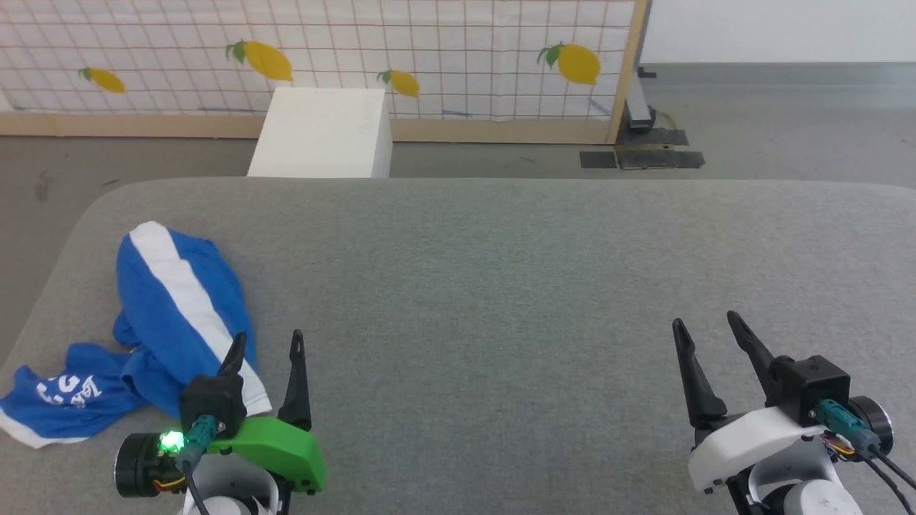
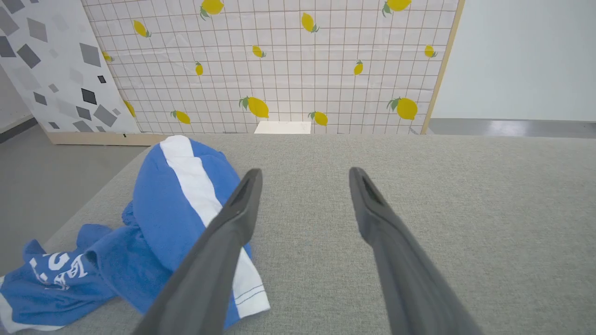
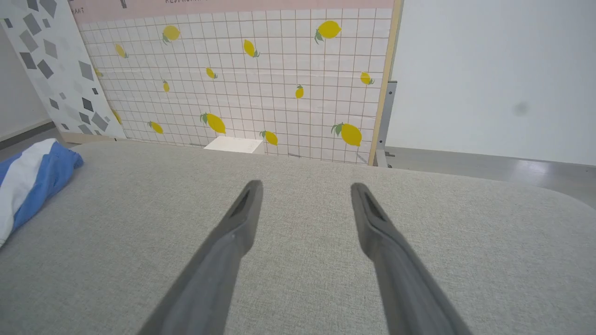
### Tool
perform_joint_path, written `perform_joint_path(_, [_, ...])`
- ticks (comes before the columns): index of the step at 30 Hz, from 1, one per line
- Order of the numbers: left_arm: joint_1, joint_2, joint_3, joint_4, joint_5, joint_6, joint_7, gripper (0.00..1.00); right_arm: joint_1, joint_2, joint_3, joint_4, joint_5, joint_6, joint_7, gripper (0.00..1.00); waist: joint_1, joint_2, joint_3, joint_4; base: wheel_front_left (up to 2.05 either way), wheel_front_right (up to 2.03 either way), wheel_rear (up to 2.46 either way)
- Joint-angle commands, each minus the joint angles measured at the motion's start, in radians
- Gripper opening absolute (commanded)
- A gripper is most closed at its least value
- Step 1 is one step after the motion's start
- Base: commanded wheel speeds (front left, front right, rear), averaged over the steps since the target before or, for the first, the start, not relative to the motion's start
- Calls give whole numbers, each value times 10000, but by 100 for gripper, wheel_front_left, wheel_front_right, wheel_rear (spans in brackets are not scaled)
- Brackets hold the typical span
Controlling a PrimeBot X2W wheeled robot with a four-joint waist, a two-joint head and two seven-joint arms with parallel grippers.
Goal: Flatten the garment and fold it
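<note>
The left gripper [image 1: 268, 335] stands with its two dark fingers spread wide and nothing between them. One finger crosses in front of the near hem [image 2: 251, 298] of the shorts [image 1: 179, 293]; whether it touches the cloth I cannot tell. The right gripper [image 1: 703, 318] is equally wide apart and empty, over bare cloth well away on the other side of the grey upholstered table [image 1: 501, 286].

The shorts lie crumpled at the table's left end, one leg humped up with its white stripe [image 1: 182, 286] on top and the other trailing toward the near left edge.

They look thin, light and limp, likely to sag and slide when lifted, so a pinch on a single layer seems wise. The stitched hem beside the left gripper is the handiest grip (the waistband is buried somewhere in the heap).

The white print [image 2: 58, 270] on the trailing leg is creased: a large numeral, perhaps a 5, with smaller script I cannot read. No brand shows.
</note>
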Motion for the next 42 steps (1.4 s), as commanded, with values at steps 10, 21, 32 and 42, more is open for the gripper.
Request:
perform_joint_path(10, [148, -19, 53, 200, -244, -18, -295, 100, 174, 0, 42, 236, 168, -6, -292, 100, 0, 0, 42, 766, 0, 0, 0])
perform_joint_path(21, [240, -25, 148, 345, -438, 40, -563, 100, 109, 0, 152, 586, 253, -7, -562, 100, 0, 0, 109, 1693, 0, 0, 0])
perform_joint_path(32, [316, -29, 163, 492, -597, 58, -791, 100, 126, 0, 205, 892, 383, -9, -791, 100, 0, 0, 93, 2377, 0, 0, 0])
perform_joint_path(42, [390, -33, 150, 599, -766, 117, -995, 100, 118, 0, 297, 1143, 408, -10, -997, 100, 0, 0, 104, 2895, 0, 0, 0])
